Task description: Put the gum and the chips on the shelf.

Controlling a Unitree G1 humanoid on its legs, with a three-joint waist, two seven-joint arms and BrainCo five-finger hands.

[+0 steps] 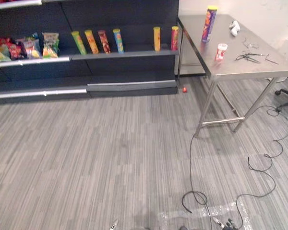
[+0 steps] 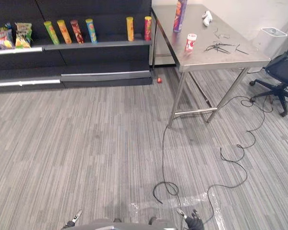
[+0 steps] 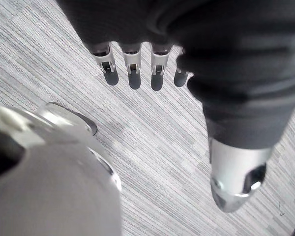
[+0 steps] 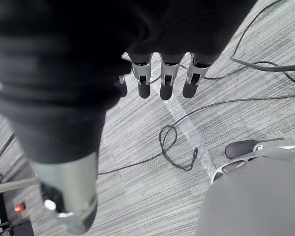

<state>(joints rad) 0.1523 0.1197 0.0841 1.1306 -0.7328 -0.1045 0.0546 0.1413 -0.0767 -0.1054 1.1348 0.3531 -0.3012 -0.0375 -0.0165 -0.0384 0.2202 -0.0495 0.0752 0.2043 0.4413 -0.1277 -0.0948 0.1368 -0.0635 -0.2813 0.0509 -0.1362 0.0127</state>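
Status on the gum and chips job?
Nothing done yet: the chips can and gum bottle stand on the table. Nothing in hand: left hand and right hand hang open over the carpet. Left: carry both to the shelf.

We see a steel bench (image 1: 230, 67) at R w/ a tall chips can (image 1: 209, 23) upright toward the back, a small gum tub (image 1: 221, 51) nearer the front, a white item (image 1: 234, 28) & black wire bits (image 1: 249, 57). Dark shelf (image 1: 125, 55) at L: six tubes (image 1: 104, 41) in a row, snack bags (image 1: 29, 47) further L. Small red thing (image 1: 185, 89) on the floor (image 1: 110, 153) btw shelf & bench.
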